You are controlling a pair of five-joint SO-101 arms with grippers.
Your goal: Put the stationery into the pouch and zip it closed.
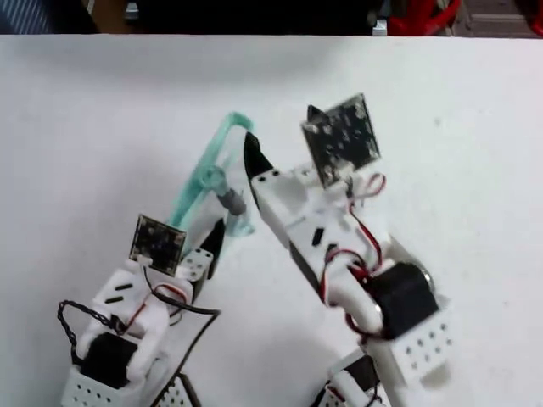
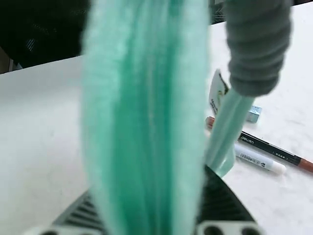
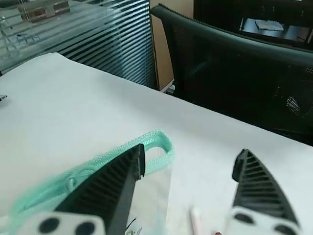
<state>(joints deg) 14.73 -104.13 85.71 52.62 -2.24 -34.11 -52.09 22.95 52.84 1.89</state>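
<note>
Your worktop (image 1: 102, 127) carries the teal pouch (image 1: 204, 174), standing edge-on between both arms. Your left pincer (image 1: 214, 240) is clenched on its near end; your right pincer (image 3: 192, 152) is released beside its rim. A white pen (image 2: 259, 160) lies nearby.
</note>
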